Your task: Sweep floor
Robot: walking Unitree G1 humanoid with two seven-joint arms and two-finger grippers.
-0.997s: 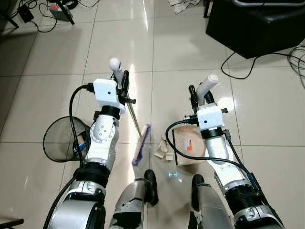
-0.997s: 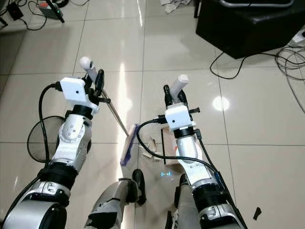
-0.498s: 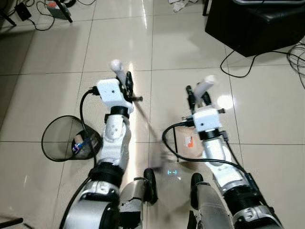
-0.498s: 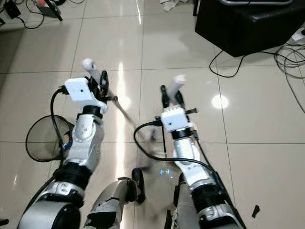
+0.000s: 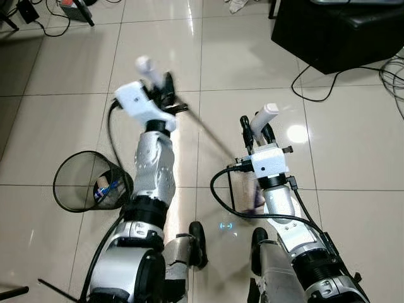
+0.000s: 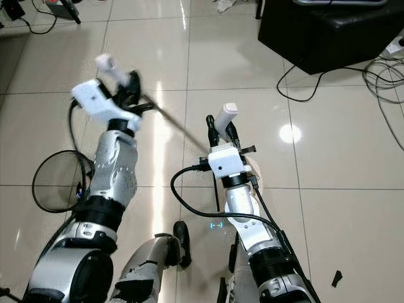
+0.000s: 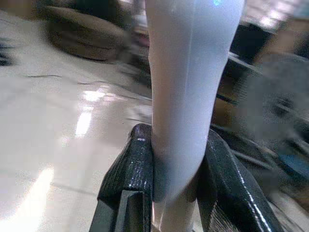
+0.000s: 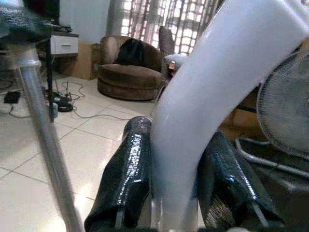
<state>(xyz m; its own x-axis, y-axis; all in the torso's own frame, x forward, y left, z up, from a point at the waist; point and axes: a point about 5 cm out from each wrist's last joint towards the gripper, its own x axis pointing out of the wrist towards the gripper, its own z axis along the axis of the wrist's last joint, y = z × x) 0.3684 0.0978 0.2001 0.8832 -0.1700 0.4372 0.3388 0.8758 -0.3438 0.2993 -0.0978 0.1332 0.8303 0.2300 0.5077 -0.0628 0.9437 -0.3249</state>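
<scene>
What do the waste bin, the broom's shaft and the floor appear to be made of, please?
Waste bin: black wire mesh, probably metal; its see-through wall shows the litter inside.
Broom's shaft: bare metal, judging by its silvery sheen.
Floor: glazed tiles, likely ceramic; grout lines and mirror-like glare.

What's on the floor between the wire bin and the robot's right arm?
In the left eye view, the robot's left arm stands between the wire bin and the right arm, with bare tile floor beside it.

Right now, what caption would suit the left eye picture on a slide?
Humanoid robot's left gripper and right gripper each clamp a white handle, a metal broom shaft slanting between them over tiled floor, mesh wastebasket nearby.
</scene>
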